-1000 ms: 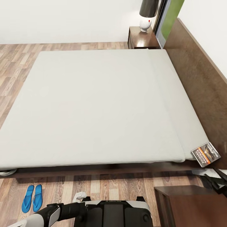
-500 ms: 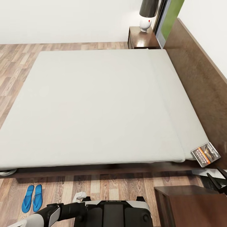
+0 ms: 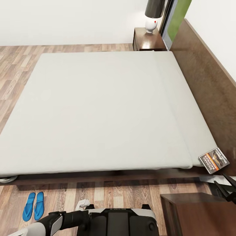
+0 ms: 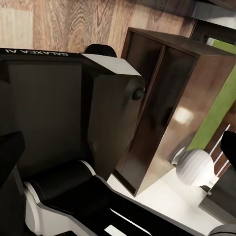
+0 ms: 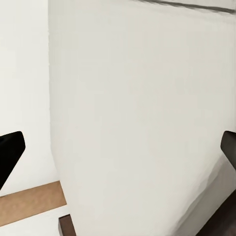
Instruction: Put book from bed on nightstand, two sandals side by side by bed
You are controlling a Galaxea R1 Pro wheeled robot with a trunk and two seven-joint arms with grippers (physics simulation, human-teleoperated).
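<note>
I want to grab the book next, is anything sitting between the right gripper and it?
Nothing visible. The book lies at the mattress corner by the headboard, and the right gripper is just below it, with open space between.

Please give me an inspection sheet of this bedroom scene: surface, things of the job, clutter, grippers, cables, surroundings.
Surface: off-white mattress of the bed, bare except at one corner.
Job's things: the book lies flat on the bed's corner by the headboard; the two sandals lie side by side on the floor beside the bed; near nightstand has a lamp on it.
Clutter: a lamp stands on the far nightstand.
Grippers: right gripper is low, beside the bed corner below the book, its fingers spread in the right wrist view, holding nothing.
Cables: nothing seen.
Surroundings: wood-plank floor, white wall.
</note>
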